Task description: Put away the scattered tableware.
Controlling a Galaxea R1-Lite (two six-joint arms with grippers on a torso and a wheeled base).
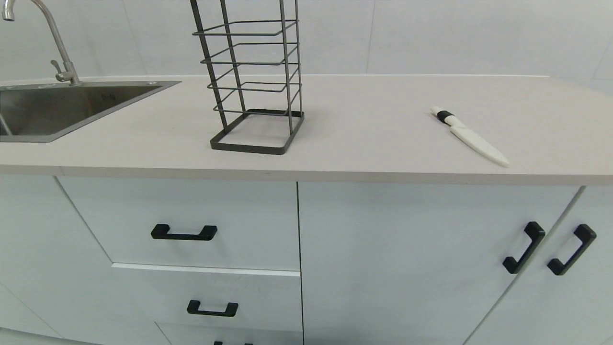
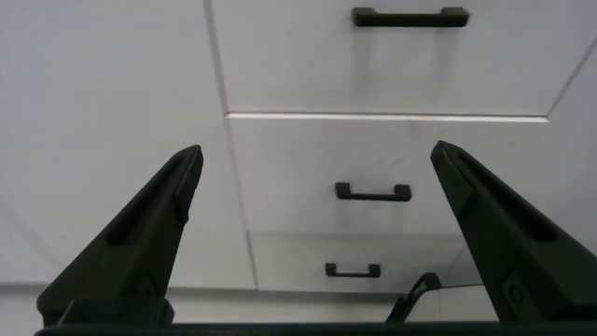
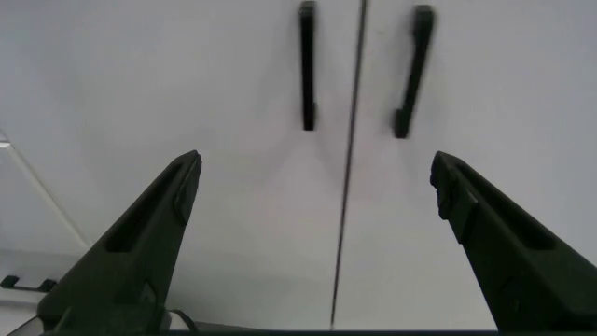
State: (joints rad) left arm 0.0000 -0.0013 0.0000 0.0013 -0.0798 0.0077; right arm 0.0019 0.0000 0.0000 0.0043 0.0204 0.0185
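Left gripper [image 2: 315, 151] and right gripper [image 3: 313, 157] hang before the cabinet fronts [image 1: 397, 249], jaws apart and empty, while on the counter [image 1: 364, 124] the wire rack [image 1: 249, 148] stands ready, likely meant for the knife [image 1: 471, 140] lying flat well to its right.

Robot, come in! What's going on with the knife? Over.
Left gripper open, right gripper open, both empty. Knife flat on counter, untouched. Wire rack well apart from it.

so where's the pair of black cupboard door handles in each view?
Head: cupboard door handles at lower right, below the knife.
Right wrist: the same pair, beyond the open right gripper.
Left wrist: faces the drawer handles instead.
Shared landmark: the door seam running between the pair.
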